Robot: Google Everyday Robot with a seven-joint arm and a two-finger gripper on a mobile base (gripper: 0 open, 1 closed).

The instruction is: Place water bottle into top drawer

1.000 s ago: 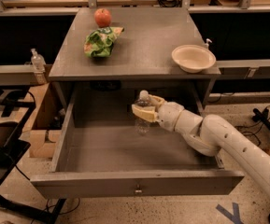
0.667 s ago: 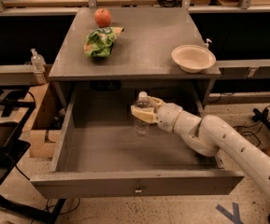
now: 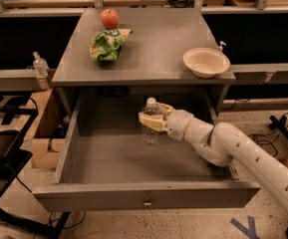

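- Clear water bottle (image 3: pixel 150 134) stands upright, being released by the gripper (image 3: pixel 151 120), inside the open top drawer (image 3: pixel 143 196).
- Arm (image 3: pixel 233 144) reaches in from the view's right, wrist level.

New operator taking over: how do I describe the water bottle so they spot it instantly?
Find the grey desk with its drawer pulled open. Toward the drawer's back, the gripper is releasing the water bottle: small, clear, white-capped, upright. The pump bottle stands apart, on the shelf left of the desk.
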